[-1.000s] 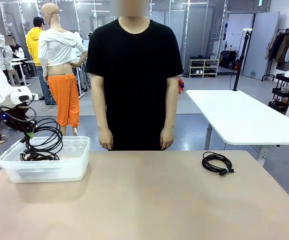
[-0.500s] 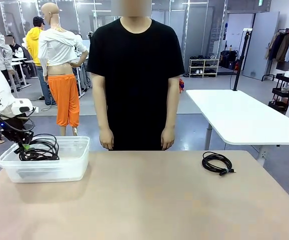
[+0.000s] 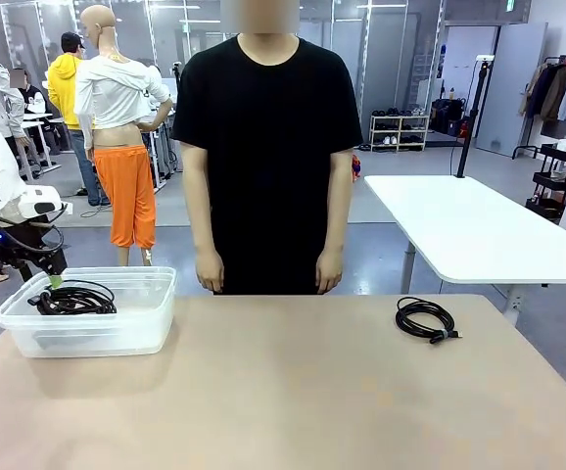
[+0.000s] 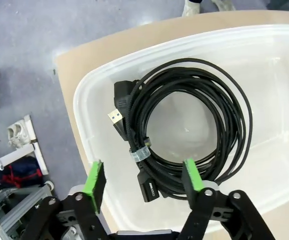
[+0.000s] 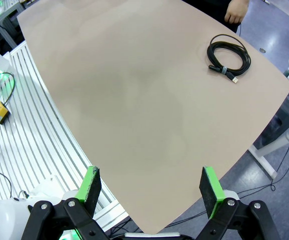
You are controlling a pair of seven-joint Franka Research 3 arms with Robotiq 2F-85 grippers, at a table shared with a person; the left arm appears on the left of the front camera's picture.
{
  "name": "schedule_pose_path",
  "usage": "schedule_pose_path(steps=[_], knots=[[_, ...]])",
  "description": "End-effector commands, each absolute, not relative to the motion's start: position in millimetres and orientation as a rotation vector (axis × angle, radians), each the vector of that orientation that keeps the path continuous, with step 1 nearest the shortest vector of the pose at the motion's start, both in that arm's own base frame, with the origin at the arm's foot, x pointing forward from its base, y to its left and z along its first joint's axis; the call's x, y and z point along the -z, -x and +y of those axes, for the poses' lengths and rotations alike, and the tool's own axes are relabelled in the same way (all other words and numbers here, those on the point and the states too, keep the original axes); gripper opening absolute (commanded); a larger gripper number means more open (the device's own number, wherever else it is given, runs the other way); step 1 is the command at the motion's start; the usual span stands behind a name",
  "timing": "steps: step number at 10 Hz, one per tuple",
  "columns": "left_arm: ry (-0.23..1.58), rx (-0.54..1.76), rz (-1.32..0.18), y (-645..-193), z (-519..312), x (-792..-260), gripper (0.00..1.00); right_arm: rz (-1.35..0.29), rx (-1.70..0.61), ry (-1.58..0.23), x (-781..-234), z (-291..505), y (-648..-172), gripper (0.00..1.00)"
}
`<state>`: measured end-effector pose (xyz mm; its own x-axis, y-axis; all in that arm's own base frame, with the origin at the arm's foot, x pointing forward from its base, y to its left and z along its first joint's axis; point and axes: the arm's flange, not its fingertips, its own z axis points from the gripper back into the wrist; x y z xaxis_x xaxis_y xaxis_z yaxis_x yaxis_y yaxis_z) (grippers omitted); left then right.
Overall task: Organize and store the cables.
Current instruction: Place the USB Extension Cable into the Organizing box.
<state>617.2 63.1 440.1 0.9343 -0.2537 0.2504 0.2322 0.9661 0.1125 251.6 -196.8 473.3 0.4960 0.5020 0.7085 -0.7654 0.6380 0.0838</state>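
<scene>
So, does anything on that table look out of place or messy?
One coiled cable lies alone at the right of the table, outside the clear tub holding the other cable coil. Nothing looks spilled or damaged.

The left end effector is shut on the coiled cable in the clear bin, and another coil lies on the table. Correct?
No. The left wrist view shows the left end effector open above the coiled cable in the clear bin; another coil does lie on the table.
</scene>
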Motion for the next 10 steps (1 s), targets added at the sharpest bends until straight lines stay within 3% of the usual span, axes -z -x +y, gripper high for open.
schedule_pose_path(steps=[1, 2, 4, 5, 10], knots=[[-0.059, 0.217, -0.266, -616, 66, -444, 0.92, -0.715, -0.802, -0.423, -474, -197, -251, 1.0], [-0.018, 0.201, -0.27, -615, 70, -447, 1.0, -0.715, -0.802, -0.423, -474, -197, -251, 1.0], [0.03, 0.194, -0.223, -615, 77, -440, 1.0, -0.715, -0.802, -0.423, -474, -197, -251, 1.0], [-0.043, 0.206, -0.272, -616, 69, -441, 1.0, -0.715, -0.802, -0.423, -474, -197, -251, 1.0], [-0.043, 0.206, -0.272, -616, 69, -441, 1.0, -0.715, -0.802, -0.423, -474, -197, -251, 1.0]])
